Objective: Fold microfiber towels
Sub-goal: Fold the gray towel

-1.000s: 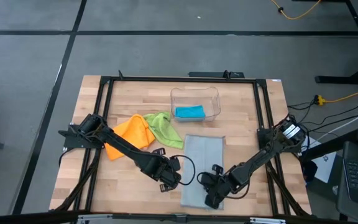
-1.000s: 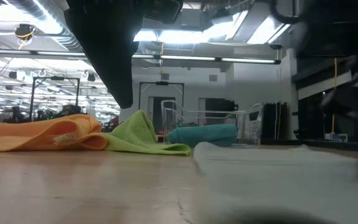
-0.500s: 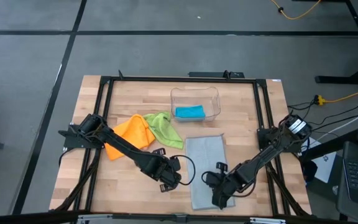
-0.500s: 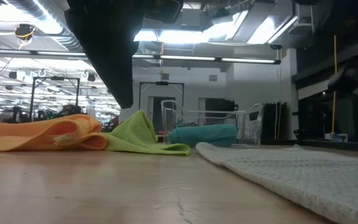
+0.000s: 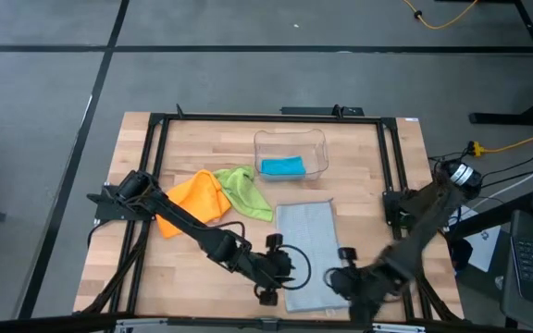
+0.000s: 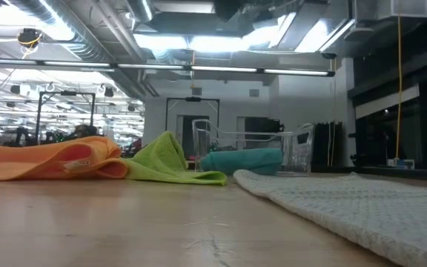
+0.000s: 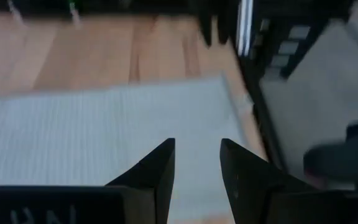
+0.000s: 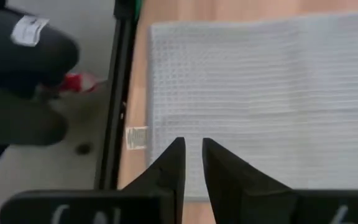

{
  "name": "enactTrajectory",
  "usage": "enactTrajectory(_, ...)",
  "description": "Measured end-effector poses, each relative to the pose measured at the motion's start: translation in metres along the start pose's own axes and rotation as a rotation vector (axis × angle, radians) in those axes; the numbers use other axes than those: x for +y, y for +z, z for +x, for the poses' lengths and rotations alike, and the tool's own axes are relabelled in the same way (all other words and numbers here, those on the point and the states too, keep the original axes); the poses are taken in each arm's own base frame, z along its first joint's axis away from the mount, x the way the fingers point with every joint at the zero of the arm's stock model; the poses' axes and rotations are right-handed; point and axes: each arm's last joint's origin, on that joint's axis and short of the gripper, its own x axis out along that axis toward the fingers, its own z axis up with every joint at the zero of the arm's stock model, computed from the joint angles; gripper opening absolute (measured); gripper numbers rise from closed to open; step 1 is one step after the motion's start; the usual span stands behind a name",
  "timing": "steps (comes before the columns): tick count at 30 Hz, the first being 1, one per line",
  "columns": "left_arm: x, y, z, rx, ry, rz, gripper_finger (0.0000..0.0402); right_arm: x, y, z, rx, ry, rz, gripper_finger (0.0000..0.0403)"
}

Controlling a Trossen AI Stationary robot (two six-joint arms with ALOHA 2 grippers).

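Lying flat near the front edge of the worktop, the pale grey-blue towel is plainly the one in hand, already narrowed to a long strip running front to back. The left hand is raised at the towel's front left corner, its fingers a little apart over the weave and holding nothing. The right hand is at the front right corner, its fingers nearly closed with only a thin slit between them, and no cloth caught there either. From the right wrist view a small label shows at the towel's edge. I would judge this to be the start of the second fold: each hand needs to nip a front corner, lift together and carry that end back over the far end so the edges meet. The orange towel and lime green towel lie crumpled and touching on the left, not yet folded, while the teal blue towel rests folded inside the clear plastic bin at the back.
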Motion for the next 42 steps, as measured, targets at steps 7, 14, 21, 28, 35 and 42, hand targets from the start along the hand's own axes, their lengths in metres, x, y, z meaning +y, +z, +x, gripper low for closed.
enactTrajectory(7, -0.016, 0.008, 0.001, -0.139, -0.025, -0.053, 0.012, 0.032, -0.039, -0.025, -0.168, -0.1, -0.13, 0.0051)
enactTrajectory(14, -0.05, 0.013, 0.035, -0.172, -0.055, 0.011, 0.012, 0.044, -0.053, -0.018, -0.157, -0.101, -0.18, 0.0051)
enactTrajectory(21, -0.057, 0.013, 0.046, -0.022, -0.046, 0.064, 0.0144, 0.04, -0.051, -0.006, -0.074, -0.105, -0.078, 0.0092)
enactTrajectory(28, -0.067, -0.021, 0.074, 0.059, -0.077, 0.134, 0.0196, 0.046, -0.055, 0.017, -0.028, -0.117, -0.092, 0.0185)
enactTrajectory(35, -0.085, -0.035, 0.076, 0.054, -0.129, 0.154, 0.0198, 0.058, -0.061, 0.047, 0.02, -0.069, -0.066, 0.021)
enactTrajectory(42, -0.085, -0.042, 0.081, 0.083, -0.122, 0.105, 0.0197, 0.062, -0.069, 0.074, 0.051, -0.101, -0.08, 0.0211)
